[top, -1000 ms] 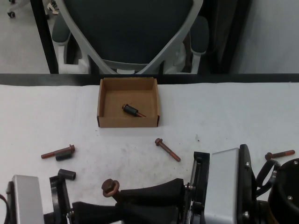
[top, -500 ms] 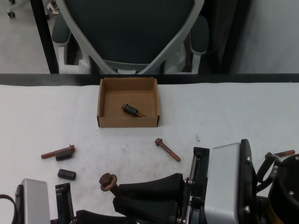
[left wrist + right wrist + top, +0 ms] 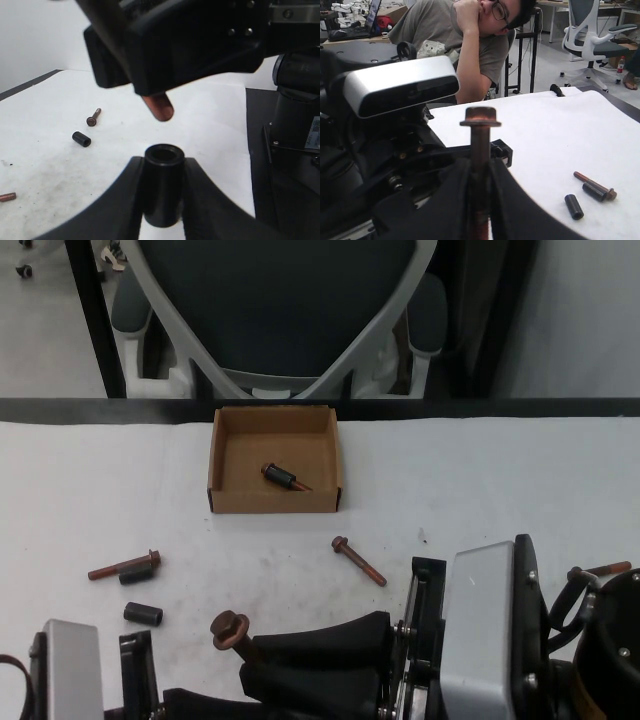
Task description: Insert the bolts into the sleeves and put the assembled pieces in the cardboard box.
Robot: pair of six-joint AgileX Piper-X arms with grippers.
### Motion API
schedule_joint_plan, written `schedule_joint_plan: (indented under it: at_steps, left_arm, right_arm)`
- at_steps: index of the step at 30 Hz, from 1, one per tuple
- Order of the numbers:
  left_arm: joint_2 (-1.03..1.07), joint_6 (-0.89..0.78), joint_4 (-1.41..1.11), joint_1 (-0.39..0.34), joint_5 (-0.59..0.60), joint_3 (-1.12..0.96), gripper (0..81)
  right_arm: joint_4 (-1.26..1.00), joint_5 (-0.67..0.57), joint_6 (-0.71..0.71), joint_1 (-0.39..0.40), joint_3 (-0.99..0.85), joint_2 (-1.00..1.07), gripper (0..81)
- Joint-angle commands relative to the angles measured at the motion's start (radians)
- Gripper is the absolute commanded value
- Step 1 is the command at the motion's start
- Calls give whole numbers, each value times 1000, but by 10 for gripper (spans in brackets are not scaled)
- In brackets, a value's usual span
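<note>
Right jaws: closed on the held bolt [image 3: 480,145], gripping its shank. The head end sticks out past the fingers [image 3: 445,200]. In the high view the held bolt's head [image 3: 229,626] sits low and left of centre, at the end of the dark fingers reaching in from the lower right.

Left jaws: closed on the held sleeve [image 3: 162,182], black, clamped between both fingers with its open mouth facing the bolt. The bolt's tip [image 3: 159,106] hangs near the mouth but apart from it; not yet inserted.

White desk [image 3: 500,470], high view:
- Cardboard box [image 3: 275,502], upper centre, top open. One assembled piece [image 3: 285,478] lies on the box floor at a slant, close to the near wall.
- Centre bolt [image 3: 358,560] lies loose just below and right of the box, apart from it.
- Left bolt [image 3: 125,565] lies at the left of the frame, with a second sleeve [image 3: 135,577] just beside its head end; cannot tell whether they touch.
- Lone sleeve [image 3: 143,614] lies a little lower, apart from that pair.
- Right-edge bolt [image 3: 600,569] lies at the right edge, partly hidden behind the arm there.

An office chair [image 3: 280,310] stands beyond the desk's far edge.
</note>
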Motion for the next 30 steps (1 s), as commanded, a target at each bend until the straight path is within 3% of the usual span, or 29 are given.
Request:
schedule_joint_plan:
  at_steps: [1, 12, 30]
  left_arm:
    - [-1, -6, -23, -3, 11, -15, 8]
    - [-1, -22, -55, -3, -24, -15, 8]
    - [68, -66, -118, -3, 19, -25, 8]
  right_arm:
    - [-14, -8, 10, -2, -14, 0, 2]
    - [-14, -8, 14, -2, -14, 0, 2]
    - [-14, -12, 16, -2, -14, 0, 2]
